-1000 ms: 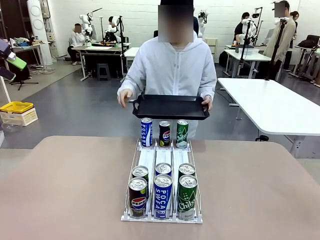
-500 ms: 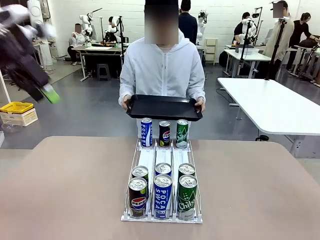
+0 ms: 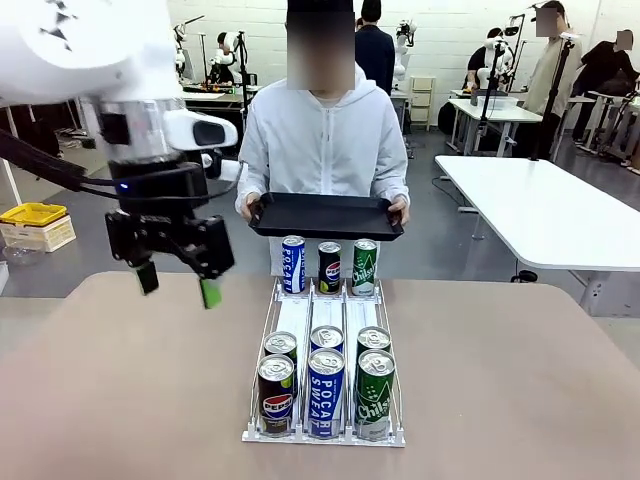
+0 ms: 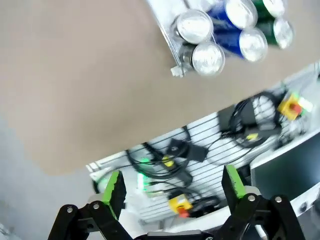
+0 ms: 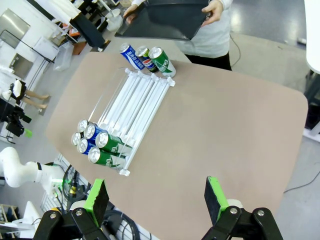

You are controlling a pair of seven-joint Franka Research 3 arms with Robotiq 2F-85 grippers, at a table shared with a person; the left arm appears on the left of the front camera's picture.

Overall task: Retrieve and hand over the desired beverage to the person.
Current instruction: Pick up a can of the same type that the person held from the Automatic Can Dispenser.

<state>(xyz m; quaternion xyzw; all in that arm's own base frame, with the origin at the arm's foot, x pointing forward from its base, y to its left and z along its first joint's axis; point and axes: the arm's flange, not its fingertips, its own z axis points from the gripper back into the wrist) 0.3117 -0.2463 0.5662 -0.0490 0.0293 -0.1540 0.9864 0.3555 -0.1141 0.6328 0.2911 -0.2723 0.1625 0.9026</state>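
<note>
A white rack on the tan table holds beverage cans: Pepsi, Pocari Sweat and a green Chilsung can at the near end, with another row right behind them. Three more cans stand at the far end. Which can is the desired one I cannot tell. The person stands at the far side holding a black tray in both hands. My left gripper hangs open above the table, left of the rack. In the left wrist view the left gripper is empty, with cans near the top. High over the table, my right gripper is open and empty, the rack below it.
The table's near edge has cables and a slatted panel below it. A long white table stands at the right behind the person. A yellow bin sits far left on a pale box. Bare tabletop lies on both sides of the rack.
My left arm has swung in from the upper left and down over the table, left of the rack. The person has shifted the tray slightly left.
</note>
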